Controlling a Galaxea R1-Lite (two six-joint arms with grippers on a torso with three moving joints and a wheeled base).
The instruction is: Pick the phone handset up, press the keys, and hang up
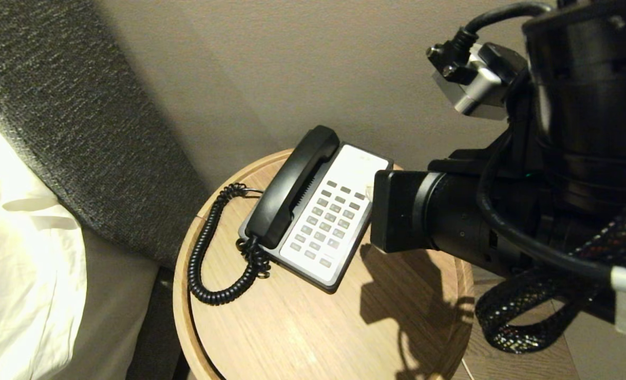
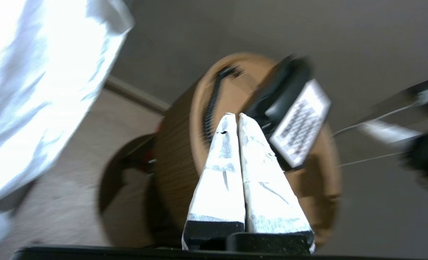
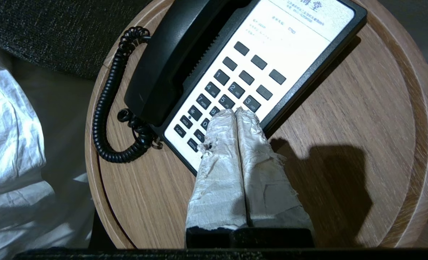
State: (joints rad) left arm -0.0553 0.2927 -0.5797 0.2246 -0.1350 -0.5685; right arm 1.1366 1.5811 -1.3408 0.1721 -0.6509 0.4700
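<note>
Both grippers are sitting closed, right gripper (image 3: 235, 112) hovering over the keys (image 3: 232, 90); handset (image 1: 292, 184) lying cradled, lifting apparently pending.

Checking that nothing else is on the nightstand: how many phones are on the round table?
1. The phone lies on the round table toward the wall side, its handset resting in the cradle. The right arm hides part of the tabletop.

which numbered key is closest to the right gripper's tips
The right gripper, shut, has its tips just below the 5 key in the right wrist view; the 8 is half hidden, and 3 sits farther aside.
</note>
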